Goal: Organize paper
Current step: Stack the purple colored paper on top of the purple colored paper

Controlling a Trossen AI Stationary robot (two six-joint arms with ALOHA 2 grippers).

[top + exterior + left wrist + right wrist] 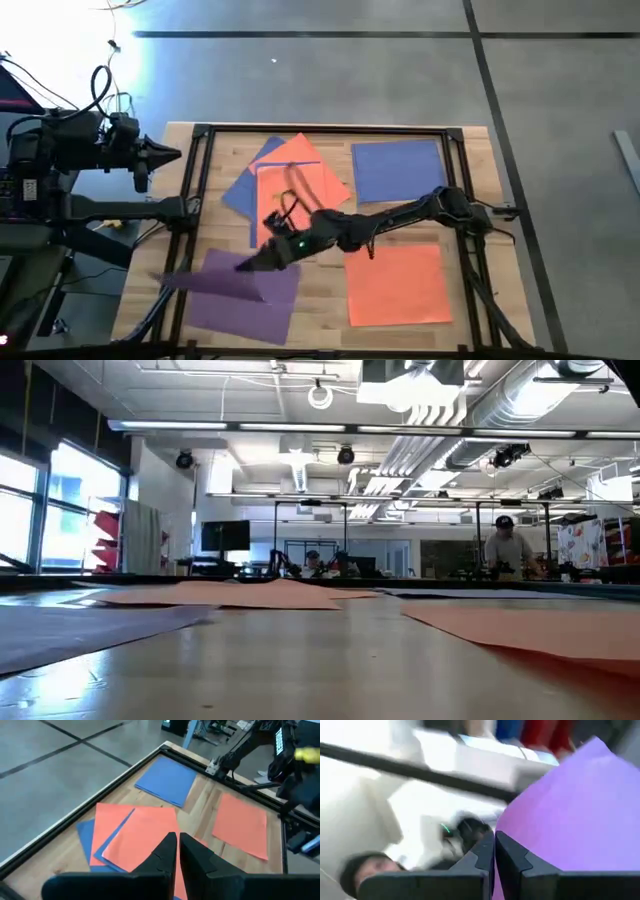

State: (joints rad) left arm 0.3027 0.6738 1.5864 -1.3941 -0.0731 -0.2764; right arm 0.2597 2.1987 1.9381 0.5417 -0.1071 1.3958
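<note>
Lifting a purple sheet (215,281) looks to be the step in hand: the right tool (268,259) is clamped on its edge, and in the right wrist view the purple paper (570,820) rises between the closed fingers and fills most of the frame's right half. Beneath it another purple sheet (245,305) lies flat on the counter (325,305), so I would judge the held one is being carried toward a matching pile or squared onto that one. The next move calls for keeping the thin sheet from folding or slipping while it is laid down flush. Taking the overlapping orange sheets (300,180) as landmark: blue sheets (245,190) poke out from under them, a lone blue sheet (400,170) lies beside them, and a single orange sheet (398,285) lies apart. No container is visible. The left tool (165,153) waits off the counter, pinched closed on nothing.
</note>
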